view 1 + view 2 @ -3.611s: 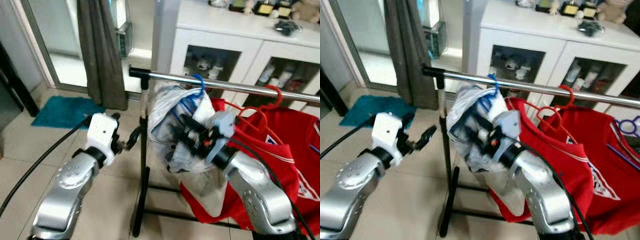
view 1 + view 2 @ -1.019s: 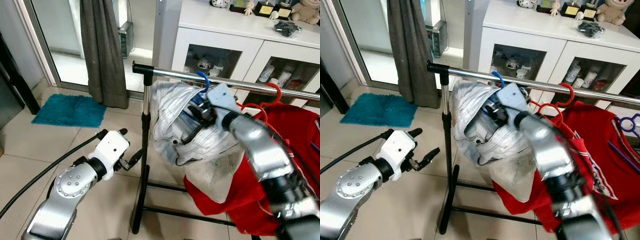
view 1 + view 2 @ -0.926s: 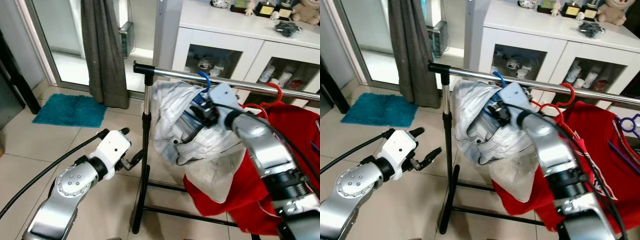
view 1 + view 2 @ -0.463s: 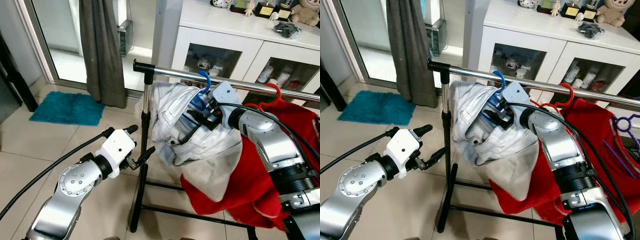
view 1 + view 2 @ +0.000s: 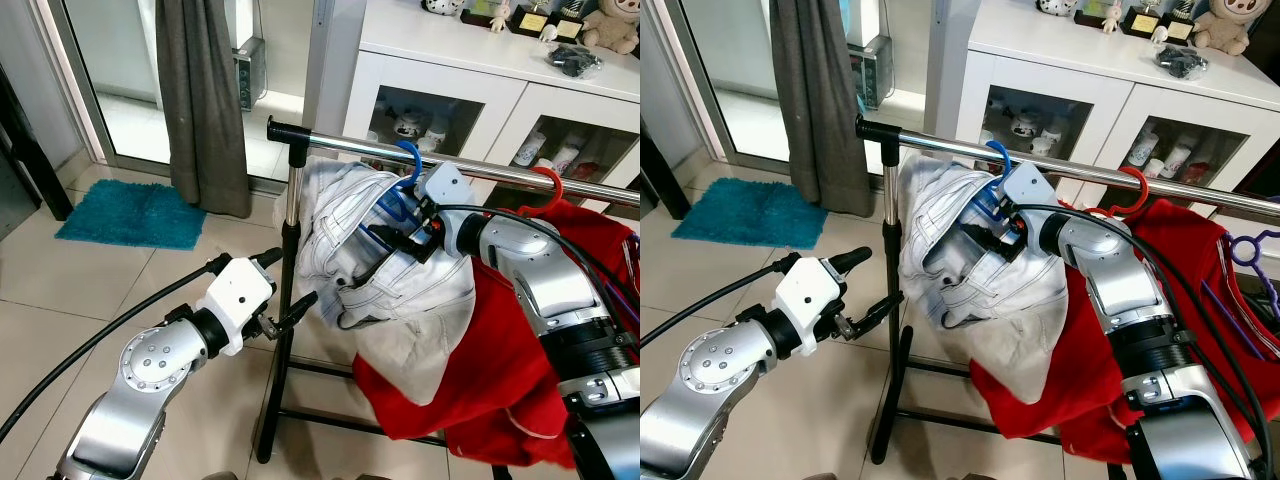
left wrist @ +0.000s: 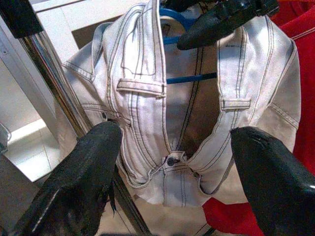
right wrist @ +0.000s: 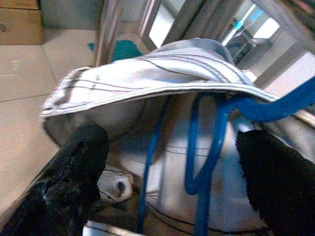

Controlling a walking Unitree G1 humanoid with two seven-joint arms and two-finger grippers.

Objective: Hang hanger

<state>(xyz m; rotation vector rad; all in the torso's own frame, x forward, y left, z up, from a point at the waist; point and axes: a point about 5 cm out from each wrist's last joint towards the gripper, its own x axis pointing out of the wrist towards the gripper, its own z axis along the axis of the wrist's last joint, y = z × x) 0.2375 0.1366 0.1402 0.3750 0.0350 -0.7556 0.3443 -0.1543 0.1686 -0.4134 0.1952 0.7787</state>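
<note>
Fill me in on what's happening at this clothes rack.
The robot is hanging a pale denim garment on a blue hanger, whose hook is already over the rack's metal rail. Its right gripper is up at the hanger, jaws open on either side of the blue wire. Its left gripper waits lower down beside the rack's upright post, jaws open, pointing at the garment without touching it. Red clothes on a red hanger hang further along the rail.
</note>
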